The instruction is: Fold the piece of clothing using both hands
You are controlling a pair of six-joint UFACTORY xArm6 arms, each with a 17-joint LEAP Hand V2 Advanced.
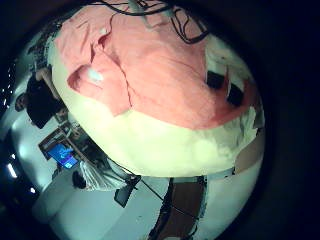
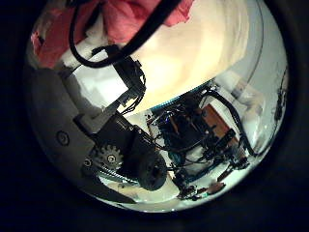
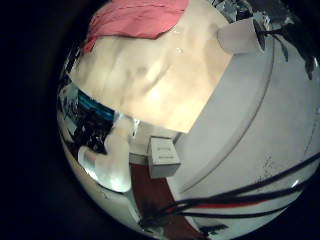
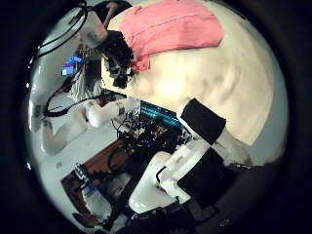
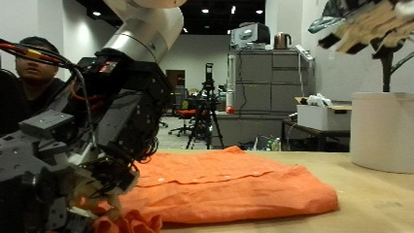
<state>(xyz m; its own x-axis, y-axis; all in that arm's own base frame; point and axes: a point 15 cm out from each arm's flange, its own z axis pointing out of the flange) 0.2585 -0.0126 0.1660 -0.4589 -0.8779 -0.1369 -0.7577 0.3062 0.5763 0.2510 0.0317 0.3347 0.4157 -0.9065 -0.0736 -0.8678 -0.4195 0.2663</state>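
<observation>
the left robot hand (image 5: 78, 175) sits low at the near edge of the orange crumpled cloth garment (image 5: 226, 184), which lies across the pale surface (image 5: 375, 194). i cannot tell whether its fingers have caught any fabric. the right robot hand (image 5: 369, 24) hangs high, fingers loose and empty. to fold well, i'd say both should pinch matching corners and lift evenly. the right thumb side palm view looks down on the garment's whole outline, which the outside view flattens, and the left little finger side view shows its folded flap.
</observation>
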